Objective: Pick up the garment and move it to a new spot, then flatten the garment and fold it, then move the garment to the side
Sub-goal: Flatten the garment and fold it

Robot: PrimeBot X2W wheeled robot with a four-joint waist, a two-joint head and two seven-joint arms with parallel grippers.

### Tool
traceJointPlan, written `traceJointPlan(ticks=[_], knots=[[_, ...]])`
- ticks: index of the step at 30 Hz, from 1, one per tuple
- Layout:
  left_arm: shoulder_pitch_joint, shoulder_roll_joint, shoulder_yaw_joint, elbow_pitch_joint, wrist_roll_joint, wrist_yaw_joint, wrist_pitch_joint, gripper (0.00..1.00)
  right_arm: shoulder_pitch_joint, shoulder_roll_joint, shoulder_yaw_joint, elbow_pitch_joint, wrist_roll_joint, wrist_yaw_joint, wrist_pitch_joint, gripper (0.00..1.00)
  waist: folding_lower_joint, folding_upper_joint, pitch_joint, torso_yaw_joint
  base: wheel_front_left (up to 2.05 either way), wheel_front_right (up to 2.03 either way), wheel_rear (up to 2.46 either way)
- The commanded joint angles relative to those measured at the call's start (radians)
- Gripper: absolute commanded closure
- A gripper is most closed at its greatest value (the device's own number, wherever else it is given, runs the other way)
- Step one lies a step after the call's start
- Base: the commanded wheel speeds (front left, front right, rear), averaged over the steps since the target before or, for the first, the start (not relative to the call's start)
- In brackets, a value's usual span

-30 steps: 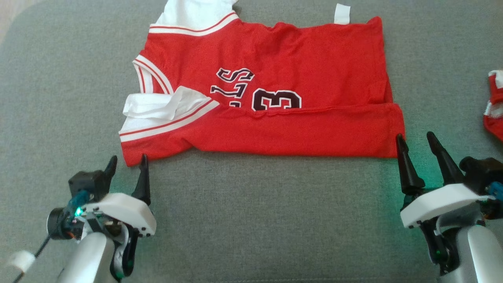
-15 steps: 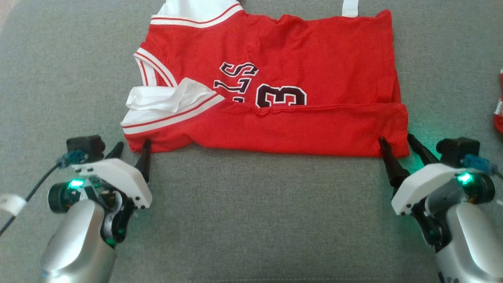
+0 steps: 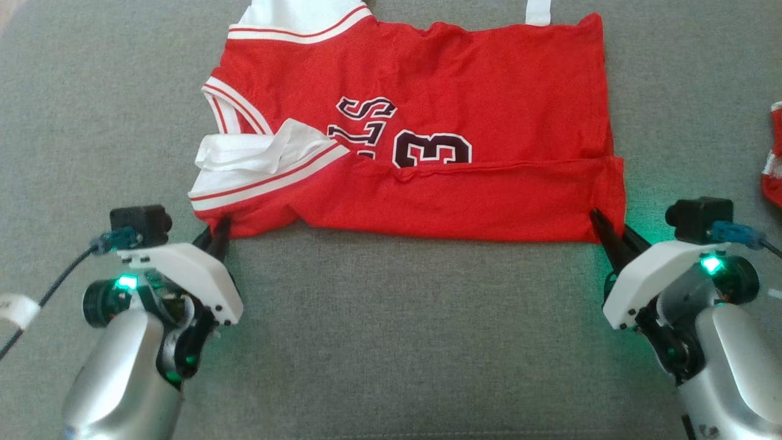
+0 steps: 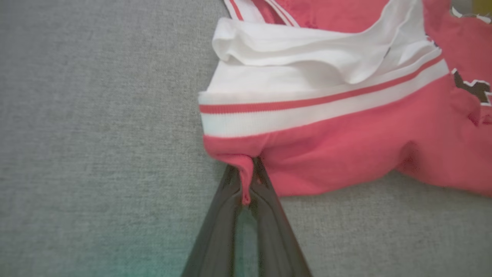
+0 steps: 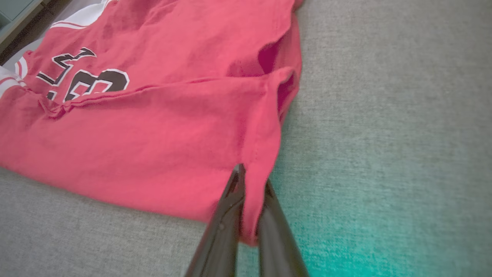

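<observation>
The garment is a red jersey with white striped trim and black lettering, lying partly folded on the grey surface, its near edge doubled over. My left gripper is shut on the garment's near left corner; the left wrist view shows a pinch of the red cloth of the garment between the left gripper's fingers. My right gripper is shut on the near right corner, where the right wrist view shows the hem of the garment clamped in the right gripper.
The grey fabric surface spreads all around the jersey. Another red and white piece of cloth lies at the right edge of the head view. A cable runs from my left wrist.
Both grippers have moved forward onto the garment's near corners and gone from open to shut on the cloth. The near edge has bunched slightly at each pinch.
</observation>
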Motion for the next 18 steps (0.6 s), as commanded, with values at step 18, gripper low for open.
traceJointPlan(ticks=[18], knots=[[0.422, 0.087, 0.182, -0.486, -0.033, 0.224, -0.033, 1.0, 0.264, -0.001, -0.063, -0.256, 0.017, -0.001, 0.079, 1.0, 0.0, 0.0, -0.111, 0.019, 0.0, 0.0, 0.0]])
